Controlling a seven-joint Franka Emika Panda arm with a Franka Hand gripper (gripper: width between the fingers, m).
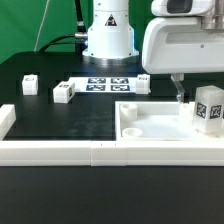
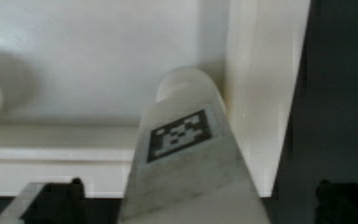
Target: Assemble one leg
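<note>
My gripper (image 1: 193,98) is open above a leg (image 1: 208,110), a small white block with a black-and-white marker on its face. The leg stands upright at the right end of the large white tray-like part (image 1: 150,127). In the wrist view the leg (image 2: 190,150) runs out from between my two dark fingers (image 2: 51,203), with the gripper's middle (image 2: 197,208) on it. Below it lie the tray's white floor (image 2: 87,60) and rim.
Three more white legs lie on the black table: one at the exterior view's left (image 1: 29,85), one beside it (image 1: 64,93), one further right (image 1: 143,83). The marker board (image 1: 105,84) lies before the robot base. A white rail (image 1: 60,152) borders the front.
</note>
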